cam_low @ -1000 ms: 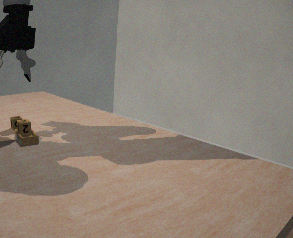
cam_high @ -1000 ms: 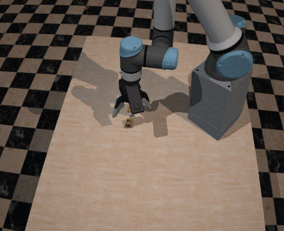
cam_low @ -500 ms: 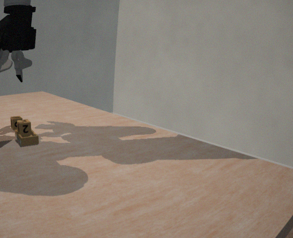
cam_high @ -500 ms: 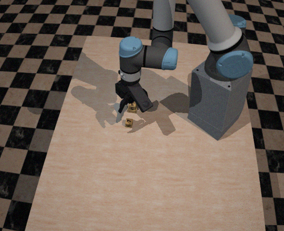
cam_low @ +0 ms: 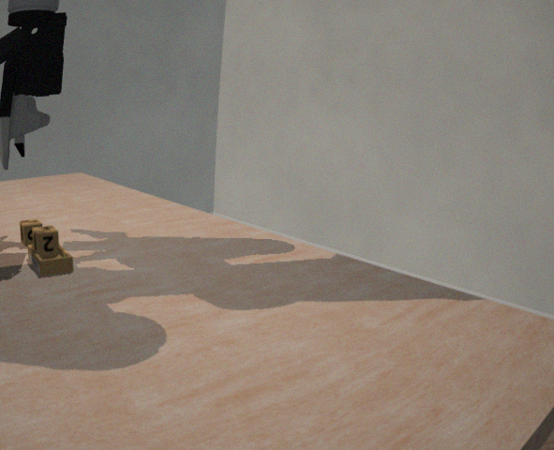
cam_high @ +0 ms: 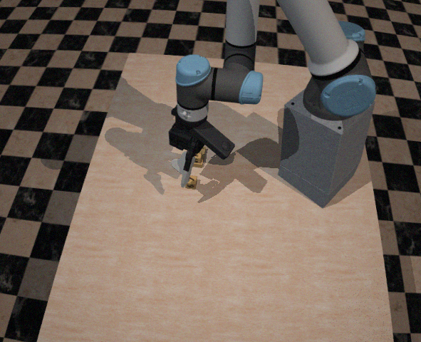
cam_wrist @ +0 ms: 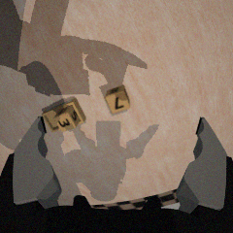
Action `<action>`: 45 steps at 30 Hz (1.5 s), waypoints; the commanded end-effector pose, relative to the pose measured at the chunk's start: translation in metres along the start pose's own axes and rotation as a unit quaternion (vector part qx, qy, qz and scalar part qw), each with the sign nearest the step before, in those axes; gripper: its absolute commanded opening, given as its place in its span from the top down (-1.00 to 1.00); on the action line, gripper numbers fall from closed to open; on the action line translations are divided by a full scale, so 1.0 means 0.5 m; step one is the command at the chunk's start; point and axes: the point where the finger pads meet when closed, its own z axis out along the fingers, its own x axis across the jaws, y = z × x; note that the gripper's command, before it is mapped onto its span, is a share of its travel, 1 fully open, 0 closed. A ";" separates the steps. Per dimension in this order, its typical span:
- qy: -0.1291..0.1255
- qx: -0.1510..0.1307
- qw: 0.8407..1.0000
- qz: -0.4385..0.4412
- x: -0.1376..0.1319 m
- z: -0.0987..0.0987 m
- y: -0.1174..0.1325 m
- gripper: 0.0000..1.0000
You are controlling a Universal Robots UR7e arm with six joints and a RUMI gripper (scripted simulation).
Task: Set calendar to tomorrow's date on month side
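The small wooden tray [cam_high: 198,165] [cam_low: 56,267] holds one digit cube [cam_high: 196,158] [cam_low: 45,242] [cam_wrist: 72,114]. A 2 on it faces the exterior view, and a 3 and a second digit, perhaps a 5, show in the wrist view. The other cube [cam_high: 191,182] [cam_low: 27,232] [cam_wrist: 117,100] sits on the table just off the tray's end, with a 7 visible in the wrist view. My gripper [cam_low: 13,161] [cam_wrist: 120,118] is wide open and empty, high above the cubes. The month's name is not readable.
The wooden table [cam_high: 217,257] [cam_low: 315,363] carries the robot's grey pedestal [cam_high: 313,158], to the right of the tray in the top view. Shadows of the arm fall around the tray. A wall [cam_low: 388,145] stands beyond the table.
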 end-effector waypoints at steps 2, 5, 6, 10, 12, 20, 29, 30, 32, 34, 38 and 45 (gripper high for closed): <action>0.004 0.001 0.995 -0.100 -0.004 0.000 0.002 -1.00; 0.004 0.000 0.990 -0.141 -0.006 0.001 0.003 -1.00; 0.004 0.000 0.990 -0.141 -0.006 0.001 0.003 -1.00; 0.004 0.000 0.982 -0.188 -0.008 0.001 0.004 -1.00; 0.004 0.000 0.975 -0.222 -0.009 0.001 0.005 -1.00; 0.004 0.000 0.945 -0.326 -0.013 0.002 0.010 -1.00; 0.004 -0.001 0.904 -0.429 -0.016 0.003 0.016 -1.00; 0.004 -0.001 0.902 -0.431 -0.016 0.003 0.016 -1.00; 0.004 -0.001 0.886 -0.463 -0.017 0.003 0.018 -1.00; 0.004 -0.001 0.878 -0.479 -0.017 0.004 0.019 -1.00; 0.004 -0.001 0.844 -0.536 -0.018 0.004 0.023 -1.00; 0.004 -0.002 0.809 -0.588 -0.019 0.005 0.027 -1.00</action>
